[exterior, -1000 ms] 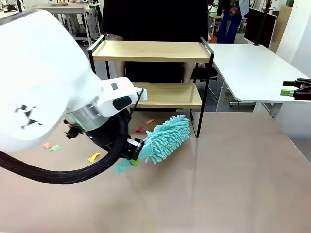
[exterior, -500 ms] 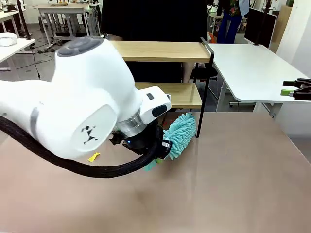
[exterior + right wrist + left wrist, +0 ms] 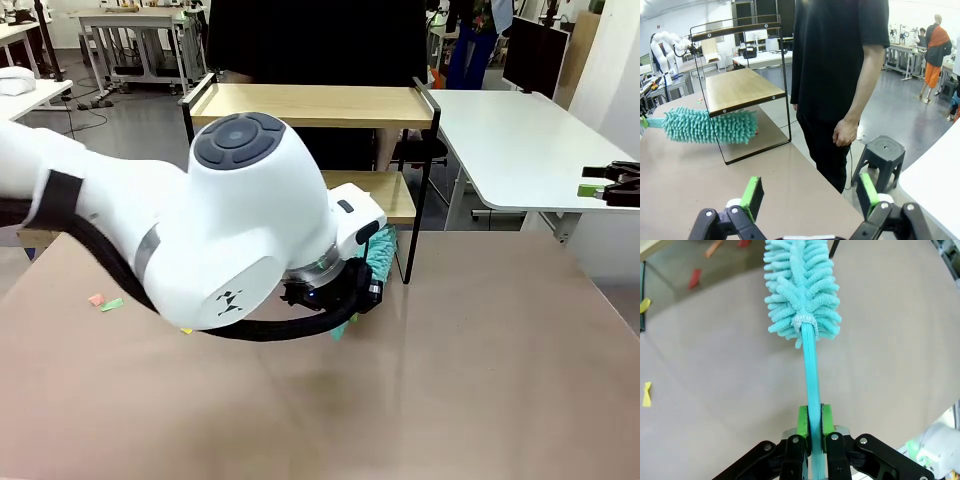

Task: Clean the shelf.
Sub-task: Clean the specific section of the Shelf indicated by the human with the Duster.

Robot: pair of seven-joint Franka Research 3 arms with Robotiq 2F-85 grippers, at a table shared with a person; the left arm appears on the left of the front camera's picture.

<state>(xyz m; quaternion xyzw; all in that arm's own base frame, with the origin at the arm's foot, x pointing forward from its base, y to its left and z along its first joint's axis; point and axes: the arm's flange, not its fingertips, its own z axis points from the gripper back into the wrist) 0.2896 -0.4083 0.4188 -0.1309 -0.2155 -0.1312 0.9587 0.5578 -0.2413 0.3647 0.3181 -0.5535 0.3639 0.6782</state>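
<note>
My left gripper (image 3: 810,426) is clamped tight on the flat teal plastic handle of the fluffy teal microfibre duster (image 3: 802,285); right gripper (image 3: 809,195) has jaws wide apart, holding nothing. Two-tier shelf w/ thin black metal frame & light wooden boards (image 3: 312,105) stands at the far edge of the tan table (image 3: 480,380), in front of the person. Duster head sits under the lower board. I reckon I'm mid-sweep there, after the small red paper scraps (image 3: 695,278). Next: drag them out sideways, head low, clear of the frame leg.
</note>
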